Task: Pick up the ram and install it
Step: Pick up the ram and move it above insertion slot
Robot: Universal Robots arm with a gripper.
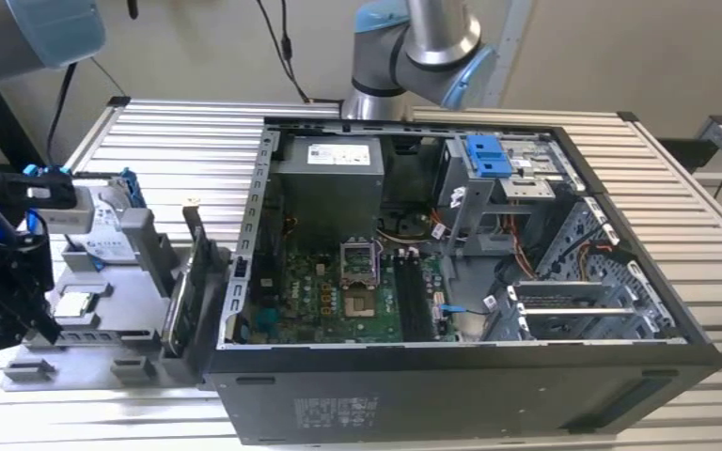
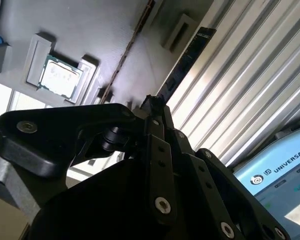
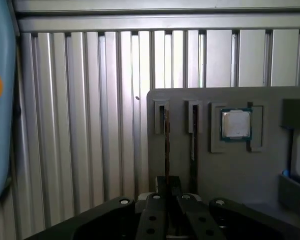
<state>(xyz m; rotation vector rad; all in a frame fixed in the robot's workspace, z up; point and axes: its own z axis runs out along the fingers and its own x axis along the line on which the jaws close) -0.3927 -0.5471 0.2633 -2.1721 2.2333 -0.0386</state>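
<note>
First wrist view has the black gripper [image 3: 168, 189] set right at one end of the ram [image 3: 166, 145], a thin dark stick seen edge-on, lifted clear of its narrow slot in the grey fixture plate [image 3: 215, 170]. The gripper is clamped on the stick. Just beside the ram a second thin stick [image 3: 194, 135] stands in its own slot, and past that a square processor [image 3: 236, 124] with a dull silver lid lies flat in a recess. The plate is matte and smooth, with raised frames around each pocket. It rests on a table [image 3: 89, 125] of ribbed aluminium slats that catch the light in long bright stripes. In the exterior view the plate lies beside the open black computer case [image 1: 462, 395], on the exterior view's left, and also carries a silver hard drive [image 1: 101, 240]. Inside the case a green motherboard [image 1: 336, 301] lies flat next to grey sheet-metal bays and a blue plastic bracket [image 1: 487, 155]. A plain beige wall [image 1: 612, 47] stands behind the table
</note>
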